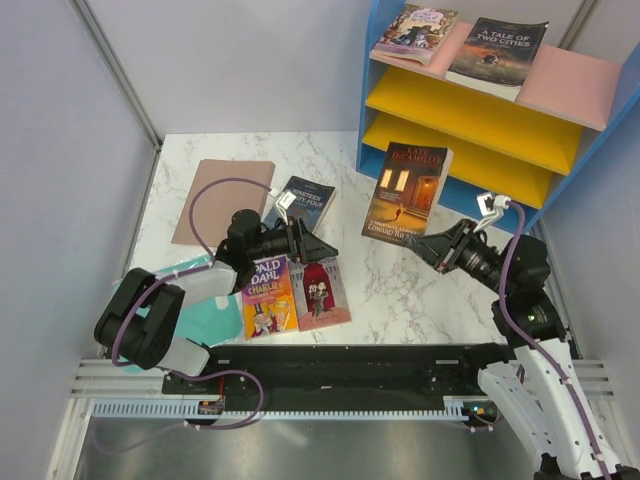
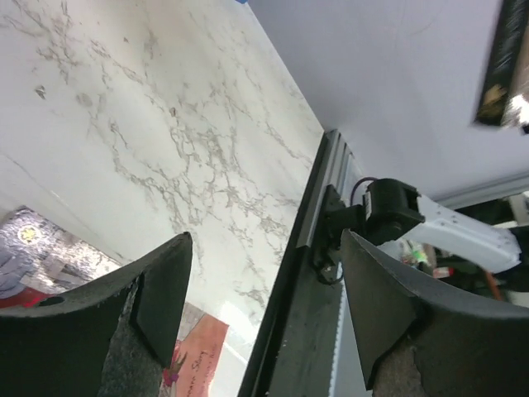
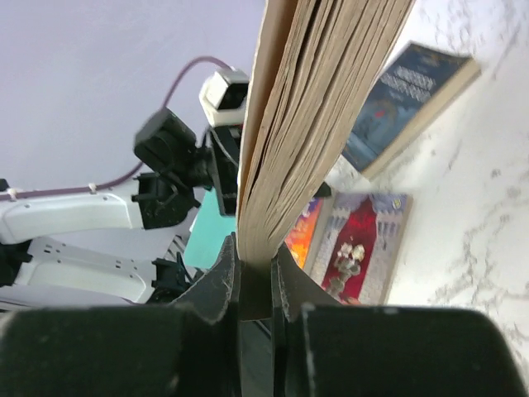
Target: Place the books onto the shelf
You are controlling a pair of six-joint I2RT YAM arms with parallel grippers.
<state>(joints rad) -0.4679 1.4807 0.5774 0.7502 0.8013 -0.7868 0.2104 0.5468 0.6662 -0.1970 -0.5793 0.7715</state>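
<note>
Carrying the brown book [image 1: 405,190] to the shelf [image 1: 580,80].
Left claw [image 1: 322,250] hangs open over books [image 1: 290,295] on the table [image 1: 400,300]; right claw [image 1: 425,245] grips the brown book upright. Next: set it onto the pink top board.

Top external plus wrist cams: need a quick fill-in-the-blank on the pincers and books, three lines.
1. The right pincer is ___ on the brown-orange book.
2. The left pincer stands ___, holding nothing.
3. ___ books lie on the pink top board of the shelf.
Missing words: shut; open; two.
</note>
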